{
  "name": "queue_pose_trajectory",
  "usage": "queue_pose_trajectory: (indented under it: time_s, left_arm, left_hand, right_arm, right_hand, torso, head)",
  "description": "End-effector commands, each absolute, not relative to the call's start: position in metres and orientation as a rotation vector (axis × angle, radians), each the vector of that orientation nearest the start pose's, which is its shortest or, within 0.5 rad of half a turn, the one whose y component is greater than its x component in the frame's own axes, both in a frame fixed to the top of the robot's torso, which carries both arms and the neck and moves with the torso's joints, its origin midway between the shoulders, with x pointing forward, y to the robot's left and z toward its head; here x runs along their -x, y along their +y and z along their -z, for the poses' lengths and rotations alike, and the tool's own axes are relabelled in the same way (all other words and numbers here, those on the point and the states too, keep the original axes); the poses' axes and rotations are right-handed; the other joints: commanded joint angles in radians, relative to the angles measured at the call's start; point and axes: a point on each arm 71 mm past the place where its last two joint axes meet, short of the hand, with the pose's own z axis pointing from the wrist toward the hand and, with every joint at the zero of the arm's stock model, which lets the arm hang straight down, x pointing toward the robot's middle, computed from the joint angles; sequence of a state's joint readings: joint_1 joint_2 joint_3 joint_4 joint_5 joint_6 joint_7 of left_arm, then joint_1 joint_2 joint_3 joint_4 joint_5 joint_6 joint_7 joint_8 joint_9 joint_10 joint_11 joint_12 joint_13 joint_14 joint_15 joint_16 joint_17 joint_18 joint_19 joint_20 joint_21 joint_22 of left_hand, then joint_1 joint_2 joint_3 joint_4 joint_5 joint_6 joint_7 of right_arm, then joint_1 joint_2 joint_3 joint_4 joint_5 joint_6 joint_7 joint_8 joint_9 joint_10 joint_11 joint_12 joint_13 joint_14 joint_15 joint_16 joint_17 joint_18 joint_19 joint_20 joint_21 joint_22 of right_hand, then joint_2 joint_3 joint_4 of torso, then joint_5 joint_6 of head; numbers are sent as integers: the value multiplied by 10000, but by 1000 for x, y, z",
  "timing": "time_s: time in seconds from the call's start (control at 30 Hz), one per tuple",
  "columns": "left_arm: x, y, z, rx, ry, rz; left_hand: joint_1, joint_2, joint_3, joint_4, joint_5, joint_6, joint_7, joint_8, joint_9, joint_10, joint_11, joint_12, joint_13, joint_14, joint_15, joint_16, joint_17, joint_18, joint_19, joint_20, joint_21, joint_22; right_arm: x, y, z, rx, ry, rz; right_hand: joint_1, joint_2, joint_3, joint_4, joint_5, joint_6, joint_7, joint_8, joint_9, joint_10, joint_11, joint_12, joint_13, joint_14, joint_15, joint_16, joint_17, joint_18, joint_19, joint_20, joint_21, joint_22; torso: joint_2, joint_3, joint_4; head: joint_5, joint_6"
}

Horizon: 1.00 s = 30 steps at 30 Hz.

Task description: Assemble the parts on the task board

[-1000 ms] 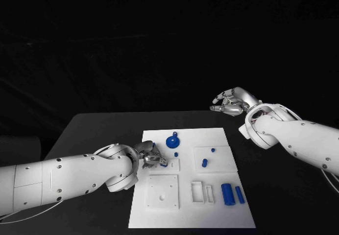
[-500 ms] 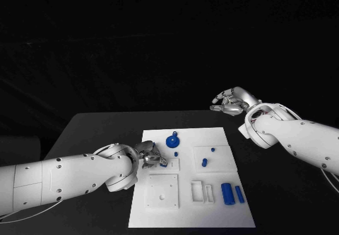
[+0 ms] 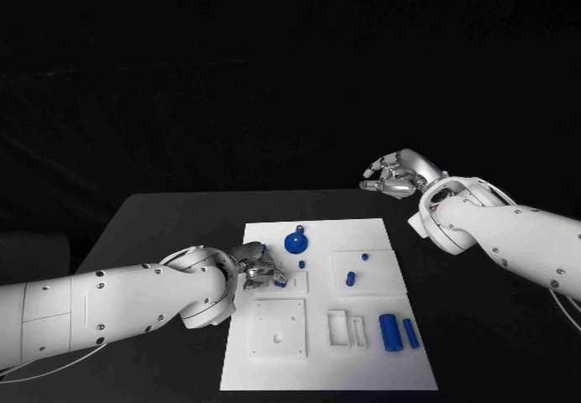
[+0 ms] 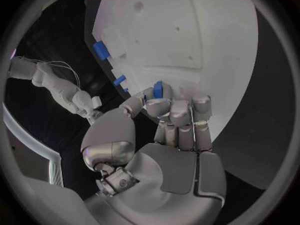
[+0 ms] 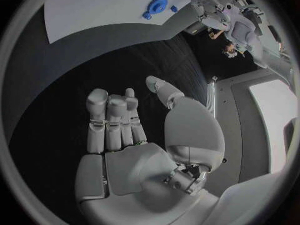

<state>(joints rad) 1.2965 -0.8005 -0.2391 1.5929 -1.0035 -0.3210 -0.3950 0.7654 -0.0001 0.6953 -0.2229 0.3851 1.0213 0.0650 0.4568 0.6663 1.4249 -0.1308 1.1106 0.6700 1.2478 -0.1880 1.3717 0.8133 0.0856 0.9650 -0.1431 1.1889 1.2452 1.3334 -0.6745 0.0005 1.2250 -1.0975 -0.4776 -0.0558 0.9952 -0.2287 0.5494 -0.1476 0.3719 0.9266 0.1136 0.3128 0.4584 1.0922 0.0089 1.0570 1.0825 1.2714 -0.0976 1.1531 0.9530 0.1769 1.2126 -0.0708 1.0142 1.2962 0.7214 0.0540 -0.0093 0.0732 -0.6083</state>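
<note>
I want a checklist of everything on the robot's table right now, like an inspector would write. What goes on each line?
Surface: black table, white task board lying in its middle.
Job's things: round blue part near the board's far edge; two small blue parts on a raised white square; two long blue parts side by side near the board's right edge; a small blue part between the left hand's fingertips.
Clutter: nothing seen.
Hands: left hand at the board's left edge, pinching that small part; right hand raised beyond the board's far right corner, fingers curled, holding nothing.
Cables: thin cable along the right arm.
Surroundings: dark backdrop behind the table.
</note>
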Motion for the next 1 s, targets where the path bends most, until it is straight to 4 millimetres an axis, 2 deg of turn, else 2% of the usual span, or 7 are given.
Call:
queue_pose_trajectory:
  time_s: [0.03,0.2,0.47,1.0]
  left_arm:
    - [-460,183,229,3007,20689,5756]
    - [-461,183,228,2914,20558,5661]
    - [-460,182,227,2845,20432,5698]
    - [-460,184,223,2809,19762,5626]
  left_hand:
    - [-108,-9,-8,92,-127,2654,-1077,169,2344,-197,-97,63,-23,-10,57,49,-20,46,-41,-1199,16,14]
    - [-67,99,29,135,-280,2636,-1077,187,2307,-210,-101,75,-46,-18,53,58,-37,56,-42,-1202,15,25]
    - [21,167,73,86,-299,2622,-1077,204,2283,-219,-104,82,-67,-21,50,66,-50,65,-44,-1206,19,37]
    - [281,146,124,-82,-47,2650,-1096,289,2225,-211,-134,147,-101,29,46,129,-75,81,5,-1213,53,68]
  right_arm:
    - [-566,-212,109,-2485,14321,-7139]
    - [-566,-212,109,-2488,14307,-7151]
    - [-566,-213,109,-2505,14310,-7149]
    - [-566,-213,109,-2523,14305,-7147]
  right_hand:
    - [4,90,-56,-18,57,17,65,-4,13,-56,-20,-49,-14,-1,-47,-59,-3,848,-79,-9,-36,-3]
    - [1,93,-58,-19,88,18,65,-5,16,-57,-20,-47,-19,-2,-47,-62,-2,849,-78,-9,-40,-2]
    - [-12,95,-65,-16,124,19,65,-6,20,-60,-19,-44,-27,-2,-46,-66,0,849,-77,-7,-46,0]
    - [-43,97,-80,-7,208,15,67,-13,27,-67,-18,-39,-43,-3,-45,-76,4,849,-75,-5,-58,5]
  torso:
    - [0,-1,-1]
    - [4,5,2]
    - [2,3,-5]
    - [-1,4,5]
  head:
    - [2,10]
    - [2,21]
    - [7,30]
    - [4,45]
